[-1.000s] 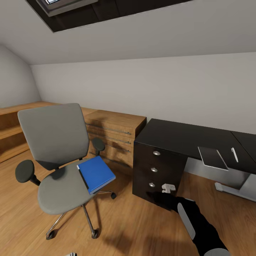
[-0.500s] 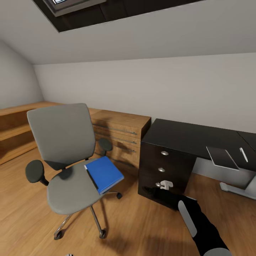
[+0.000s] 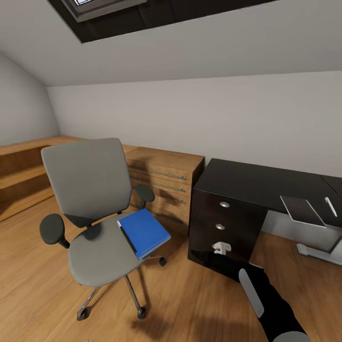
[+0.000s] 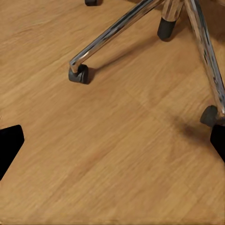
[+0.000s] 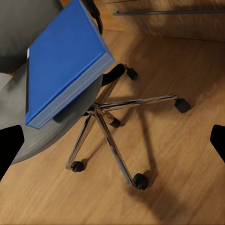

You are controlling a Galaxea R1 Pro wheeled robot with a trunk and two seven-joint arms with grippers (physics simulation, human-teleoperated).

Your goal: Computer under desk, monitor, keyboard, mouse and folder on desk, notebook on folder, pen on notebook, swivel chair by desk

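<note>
- The swivel chair stands in the left half of the head view on the wooden floor, its grey backrest upright and its chrome base below the seat.
- The folder, bright blue, lies flat on the right part of the chair's seat, one corner jutting past the seat edge; in the right wrist view it shows at upper left, above the chrome legs.
- The desk fills the right of the head view, its dark drawer unit facing the camera just beside a light-wood dresser.
- The notebook, thin and grey, lies on the black surface near the right edge of the frame, hanging a little over the front edge.
- The pen lies on the surface just right of the notebook, apart from it.
- The right gripper shows at lower centre-right of the head view, in front of the lowest drawer; its fingers sit far apart at either side of the right wrist view, nothing between them.
- The left gripper points at the floor beside the chair's casters; its fingers are likewise spread and empty.
</note>
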